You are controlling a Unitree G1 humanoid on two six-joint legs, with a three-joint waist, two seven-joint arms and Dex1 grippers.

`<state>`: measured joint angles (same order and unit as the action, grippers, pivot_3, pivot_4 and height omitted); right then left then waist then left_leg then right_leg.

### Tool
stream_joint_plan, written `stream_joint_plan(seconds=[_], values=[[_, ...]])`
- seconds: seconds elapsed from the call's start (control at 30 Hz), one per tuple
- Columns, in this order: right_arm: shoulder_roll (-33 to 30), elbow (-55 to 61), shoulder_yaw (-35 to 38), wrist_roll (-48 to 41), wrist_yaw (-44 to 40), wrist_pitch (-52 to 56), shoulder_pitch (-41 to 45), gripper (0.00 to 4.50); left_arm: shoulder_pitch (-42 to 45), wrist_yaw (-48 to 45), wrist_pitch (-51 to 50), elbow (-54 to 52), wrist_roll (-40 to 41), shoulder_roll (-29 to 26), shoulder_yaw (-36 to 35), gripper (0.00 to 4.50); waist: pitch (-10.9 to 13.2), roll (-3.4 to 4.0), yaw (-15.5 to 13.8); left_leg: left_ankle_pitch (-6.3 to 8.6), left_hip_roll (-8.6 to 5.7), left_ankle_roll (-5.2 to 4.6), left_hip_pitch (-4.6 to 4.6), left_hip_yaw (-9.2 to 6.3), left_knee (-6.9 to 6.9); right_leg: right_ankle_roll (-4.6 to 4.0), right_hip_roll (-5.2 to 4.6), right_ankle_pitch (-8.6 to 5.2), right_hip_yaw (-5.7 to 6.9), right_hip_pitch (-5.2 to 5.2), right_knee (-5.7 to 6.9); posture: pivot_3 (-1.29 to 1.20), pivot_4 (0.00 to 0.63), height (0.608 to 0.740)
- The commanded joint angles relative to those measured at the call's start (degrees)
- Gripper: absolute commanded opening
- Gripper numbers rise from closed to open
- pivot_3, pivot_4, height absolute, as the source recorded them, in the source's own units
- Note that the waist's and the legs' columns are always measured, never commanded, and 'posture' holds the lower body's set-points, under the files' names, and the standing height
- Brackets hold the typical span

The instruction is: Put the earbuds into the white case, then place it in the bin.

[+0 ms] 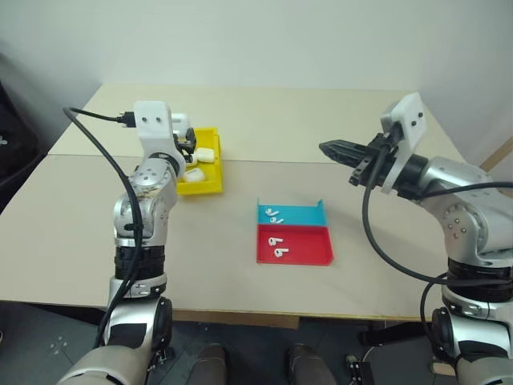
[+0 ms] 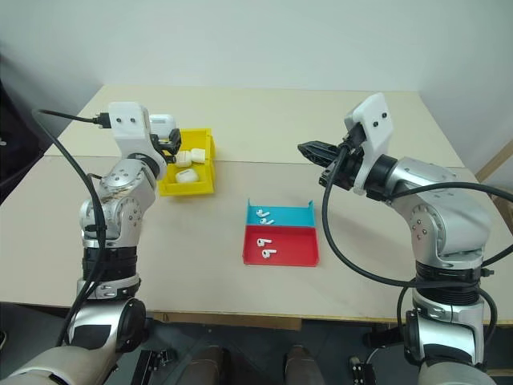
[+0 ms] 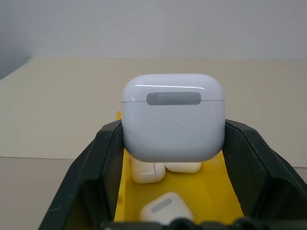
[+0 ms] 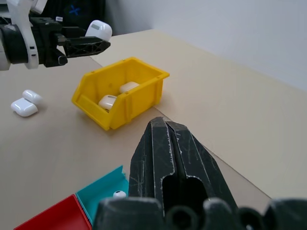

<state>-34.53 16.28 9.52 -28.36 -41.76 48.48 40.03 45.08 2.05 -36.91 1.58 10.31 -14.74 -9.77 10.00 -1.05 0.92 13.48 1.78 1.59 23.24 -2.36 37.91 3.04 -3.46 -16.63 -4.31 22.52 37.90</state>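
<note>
Nearest on the worktop (image 1: 72, 265) sits the red-and-blue tray (image 1: 293, 234), with earbuds (image 1: 276, 247) lying loose in both of its halves. Beyond it to the right, the right gripper (image 1: 330, 147) hangs in the air with its jaws pressed together and nothing between them. Farther back on the left, the left gripper (image 4: 88, 43) has its jaws clamped on the white case (image 3: 172, 117), lid shut, held above the yellow bin (image 4: 120, 93), where other cases (image 4: 117, 95) lie; one more case rests open on the worktop beside the bin.
</note>
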Motion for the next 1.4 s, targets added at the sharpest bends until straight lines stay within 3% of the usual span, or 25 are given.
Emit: stream_joint_plan(seconds=[0.03,0.3,0.33,0.43,0.57,0.63,0.77,0.9,1.03,1.2,1.4], values=[[-1.26,1.57,-0.12,-0.64,1.14,0.16,1.26,0.02,3.84,0.17,1.30,4.29,-0.89,0.01,-0.11,2.77,0.00,0.00,-0.10,0.00,0.00,0.01,0.00,-0.02,0.00,0.00,0.00,0.00,0.03,-0.01,-0.01,0.00,0.150,0.740],[-2.04,4.34,-0.97,-1.15,3.06,1.13,-0.06,0.02,9.70,-0.56,4.53,21.44,-5.85,-0.54,3.57,2.77,0.00,0.00,-0.20,-0.03,-0.05,0.06,0.07,-0.12,-0.01,0.00,-0.03,0.00,0.15,-0.05,-0.02,0.00,0.150,0.740],[-2.16,4.64,-0.94,-1.19,3.27,1.37,-0.20,0.00,9.64,-2.08,5.32,21.46,-5.64,-0.68,4.11,3.52,0.00,0.00,-0.13,-0.04,-0.05,0.06,0.11,-0.14,-0.01,0.00,-0.03,0.00,0.17,-0.02,0.01,0.00,0.150,0.740],[-2.52,5.07,-0.80,-1.37,3.70,1.83,-0.51,0.00,10.58,-1.20,7.36,22.45,-5.86,-0.05,3.54,4.47,0.00,0.00,-0.14,-0.07,-0.05,0.12,0.18,-0.16,-0.01,0.00,-0.03,0.00,0.19,0.03,0.07,0.00,0.150,0.740],[-3.23,5.42,-1.13,-0.95,3.67,1.74,-0.94,0.00,10.63,-0.06,11.29,21.19,-6.13,0.17,2.66,4.49,0.00,0.00,-0.14,-0.10,-0.06,0.18,0.15,-0.18,-0.01,0.00,-0.03,0.00,0.19,0.02,-0.01,0.00,0.150,0.740],[-3.69,5.45,-1.50,-0.51,3.30,0.95,-1.35,0.00,8.60,-4.50,15.47,17.96,-3.02,-0.01,1.27,4.49,0.00,0.00,-0.10,-0.11,-0.06,0.18,0.12,-0.18,-0.01,0.00,-0.03,0.00,0.19,0.01,-0.01,0.00,0.150,0.740],[-6.24,5.53,-3.21,2.16,0.29,-4.63,-4.41,0.00,3.15,-12.92,11.56,6.96,3.53,-2.20,-0.90,4.49,0.00,0.00,0.02,-0.14,-0.04,0.23,0.15,-0.18,-0.05,0.00,-0.03,0.00,0.19,0.01,0.06,0.00,0.150,0.740],[-10.12,6.73,-4.68,6.28,-5.60,-16.71,-10.83,0.00,-5.62,-20.16,8.14,-4.41,7.99,-6.94,-1.83,4.49,0.00,0.00,0.15,-0.15,-0.01,0.26,0.12,-0.18,-0.05,0.00,-0.02,0.00,0.19,0.00,0.05,0.00,0.150,0.740],[-15.05,6.52,-1.27,6.89,-15.59,-29.84,-19.05,0.00,-18.51,-28.56,3.41,-17.82,12.89,-15.61,-4.23,4.49,0.01,0.00,0.14,-0.15,0.01,0.26,0.03,-0.18,-0.05,0.01,-0.02,-0.01,0.19,-0.08,-0.08,0.00,0.150,0.740],[-21.81,0.85,-0.47,4.98,-25.52,-32.95,-20.27,0.00,-31.00,-36.43,0.88,-29.77,21.00,-23.57,-11.87,4.49,0.02,0.01,0.27,-0.16,0.05,0.28,-0.17,-0.15,-0.05,-0.05,-0.02,0.03,0.19,-0.26,-0.07,0.00,0.150,0.740],[-23.56,-5.60,3.45,1.99,-32.85,-38.22,-20.35,0.00,-44.64,-44.94,0.08,-38.88,30.61,-28.82,-24.81,4.49,0.02,0.01,0.12,-0.16,0.15,0.27,-0.33,-0.14,-0.12,-0.12,0.04,-0.01,0.23,-0.39,-0.16,0.00,0.150,0.740]])
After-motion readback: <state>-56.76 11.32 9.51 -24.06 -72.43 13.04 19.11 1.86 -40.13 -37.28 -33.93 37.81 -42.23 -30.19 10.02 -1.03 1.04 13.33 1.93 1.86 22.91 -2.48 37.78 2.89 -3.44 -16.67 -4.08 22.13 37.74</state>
